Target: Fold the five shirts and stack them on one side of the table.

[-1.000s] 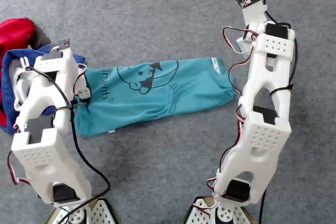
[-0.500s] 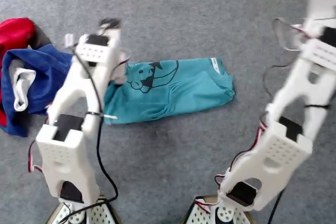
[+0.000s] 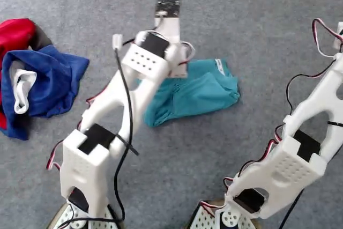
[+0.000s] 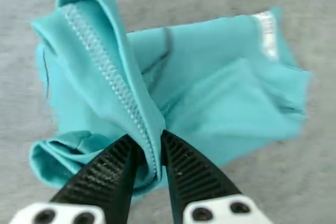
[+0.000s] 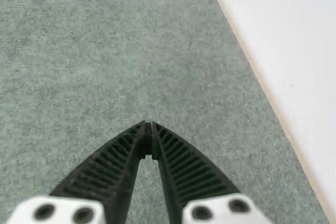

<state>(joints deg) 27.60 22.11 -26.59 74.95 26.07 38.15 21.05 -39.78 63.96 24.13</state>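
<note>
Hiding part of the teal shirt (image 3: 206,92) beneath the left arm (image 3: 136,73), high view centre; cropping the red shirt (image 3: 16,31) at left edge, the right arm (image 3: 316,116) at right edge.

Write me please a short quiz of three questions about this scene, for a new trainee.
1. True or false: the left gripper is shut on the teal shirt.
2. What lies under the right gripper? A) a shirt B) the bare grey table C) a box
3. Fill in: in the high view, the crumpled blue shirt lies next to a ___ shirt.

Key: 1 true; 2 B; 3 red, the red shirt.
</note>
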